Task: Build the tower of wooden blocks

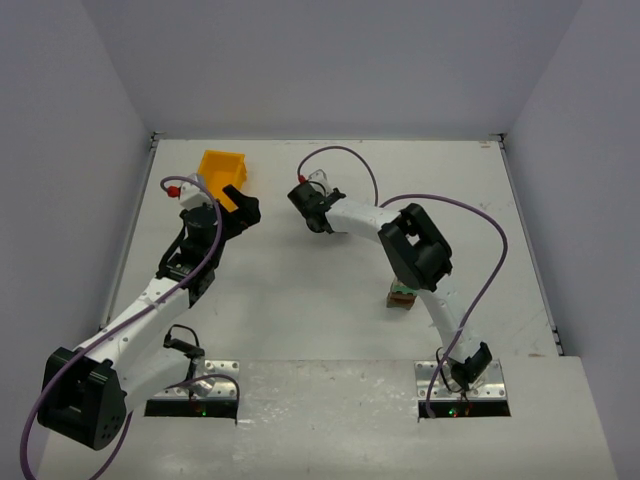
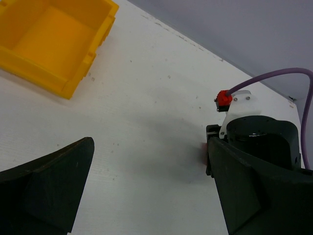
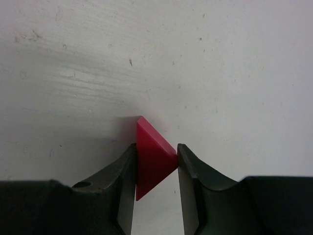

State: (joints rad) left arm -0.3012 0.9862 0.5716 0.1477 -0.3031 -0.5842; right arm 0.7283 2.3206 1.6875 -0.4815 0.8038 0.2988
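My right gripper point(image 3: 156, 148) is shut on the magenta-red triangular prism point(image 3: 150, 159). One finger presses its flat face and the other its pointed edge, close over the white table. In the top view this gripper point(image 1: 308, 207) is at the table's middle back, and the prism is hidden there. The short tower point(image 1: 402, 296), with brown and green blocks showing, stands at the right, partly hidden under my right arm's elbow. My left gripper point(image 1: 246, 211) is open and empty beside the bin, its jaws wide apart in the left wrist view point(image 2: 151, 188).
A yellow-orange plastic bin point(image 1: 222, 170) sits at the back left; it looks empty in the left wrist view point(image 2: 73, 81). My right arm's wrist point(image 2: 259, 142) with its purple cable point(image 1: 430, 205) is close to the right of the left gripper.
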